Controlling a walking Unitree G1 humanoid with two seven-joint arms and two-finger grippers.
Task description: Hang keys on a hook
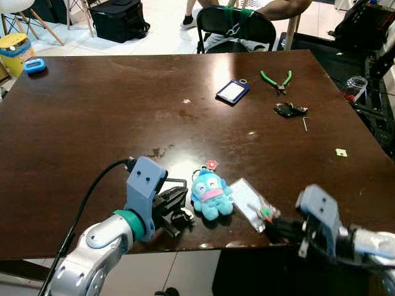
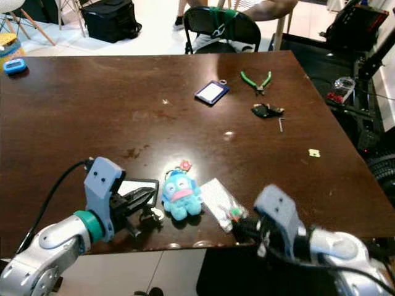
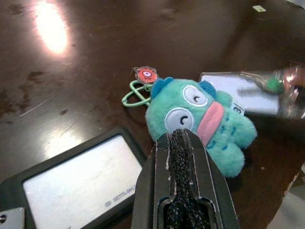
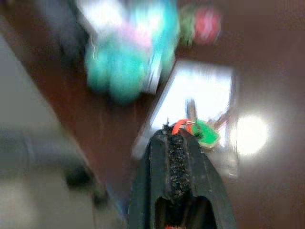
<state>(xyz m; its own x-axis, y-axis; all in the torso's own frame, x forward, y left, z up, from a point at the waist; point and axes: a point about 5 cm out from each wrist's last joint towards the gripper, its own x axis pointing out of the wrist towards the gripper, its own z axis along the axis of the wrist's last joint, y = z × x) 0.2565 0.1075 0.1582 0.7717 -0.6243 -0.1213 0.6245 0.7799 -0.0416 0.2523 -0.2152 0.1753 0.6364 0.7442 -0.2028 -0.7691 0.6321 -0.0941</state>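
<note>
Right gripper (image 1: 274,223) sits at the table's (image 1: 92,111) near edge, fingers together at the green-tagged keys (image 4: 202,133) on a clear pouch (image 1: 250,200). Whether they pinch the ring is unclear in the blur. Left gripper (image 1: 176,213), shut, rests beside the plush (image 1: 211,194). Best lift slowly; the hook's whereabouts can't be judged.

Bright, table (image 1: 92,111) glare, right wrist blurred

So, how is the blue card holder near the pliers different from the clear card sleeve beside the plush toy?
The blue card holder has a dark blue frame and lies far across the table, next to the green pliers. The clear card sleeve is transparent with no frame and lies at the near edge, by the plush toy and right gripper. Both lie flat and look rectangular.
</note>
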